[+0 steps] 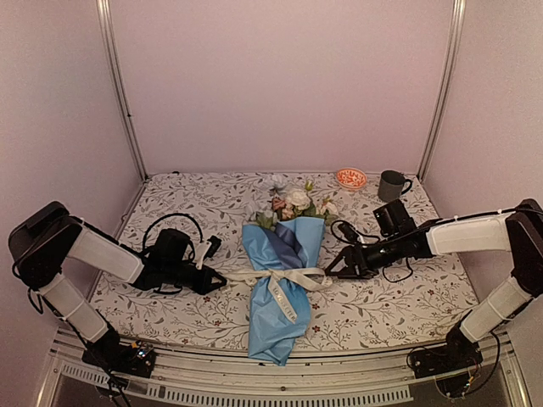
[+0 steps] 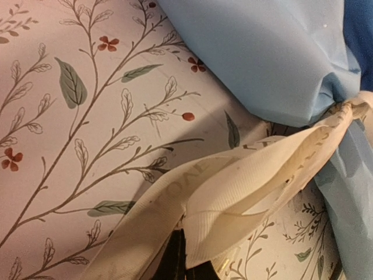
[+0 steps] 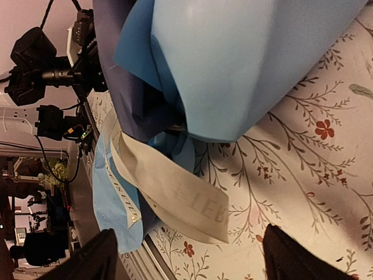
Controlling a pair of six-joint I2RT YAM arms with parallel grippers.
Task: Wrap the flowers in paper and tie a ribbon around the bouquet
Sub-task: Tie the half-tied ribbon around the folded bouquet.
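Clamping ribbon (image 2: 233, 192), L hand (image 2: 178, 265) tips mostly hidden, R hand (image 3: 186, 256) spread, fingers (image 3: 99, 259) cropped.

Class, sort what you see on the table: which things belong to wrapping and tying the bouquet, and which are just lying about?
Belong to the job: flowers, blue paper, cream ribbon.
Just lying about: orange dish, grey mug.

The thin wrapping paper (image 1: 273, 322) is light blue outside, dark navy on its inner face. The flat fabric ribbon (image 1: 288, 276) is cream with faint pale lettering. The printed tablecloth (image 1: 382, 305) — white — bears grey-green leafy sprigs and small red flowers. The artificial blooms (image 1: 297, 199) are white and pink.
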